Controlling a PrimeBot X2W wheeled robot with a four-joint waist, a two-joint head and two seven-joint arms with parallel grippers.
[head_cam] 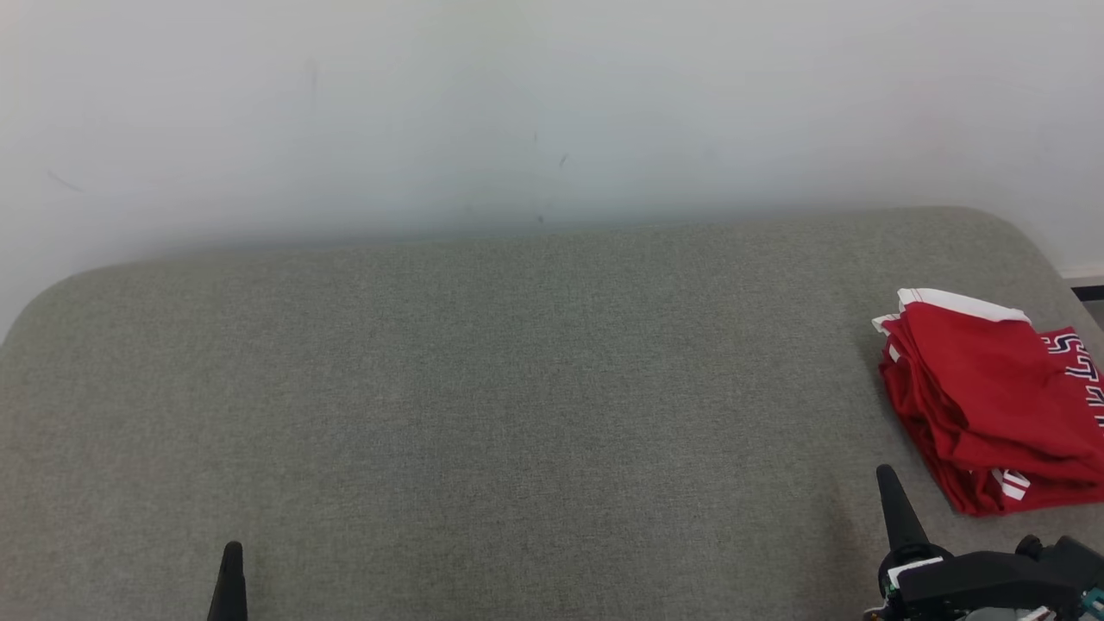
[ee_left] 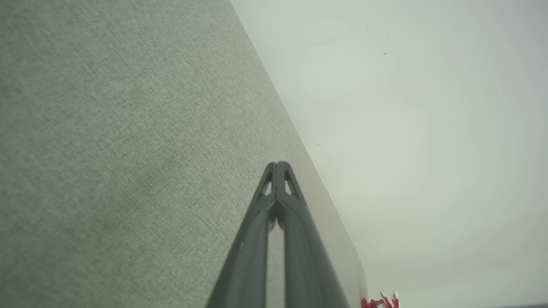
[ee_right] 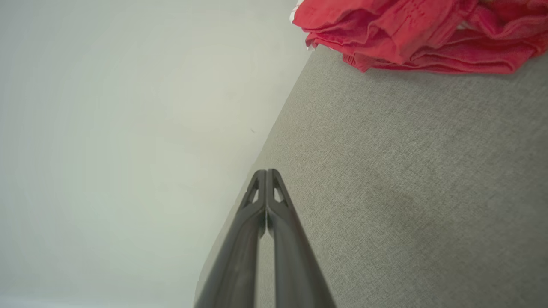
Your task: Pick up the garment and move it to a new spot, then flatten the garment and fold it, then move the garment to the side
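A red garment (head_cam: 983, 397) with white trim and dark-edged white lettering is seen lying in a folded stack of several layers on the grey-green fabric surface (head_cam: 483, 388), at the far right side of it in the head view and close to its rounded right-hand corner. The stack is partly cut off by the right border of that view, so its full outline cannot be told. The left gripper (head_cam: 231, 552) is seen at the lower left of the head view, well apart from the garment, with its two dark fingers pressed together tip to tip and nothing held between them; this is confirmed in the left wrist view, where the fingers are shown meeting at a point above the surface. The right gripper (head_cam: 886, 474) is found at the lower right, near the front left corner of the garment but apart from it. Its fingers are likewise drawn fully together and nothing is gripped, as is shown in the right wrist view, where the red folds are seen beyond the fingertips. A pale wall (head_cam: 517, 103) is seen behind the surface.
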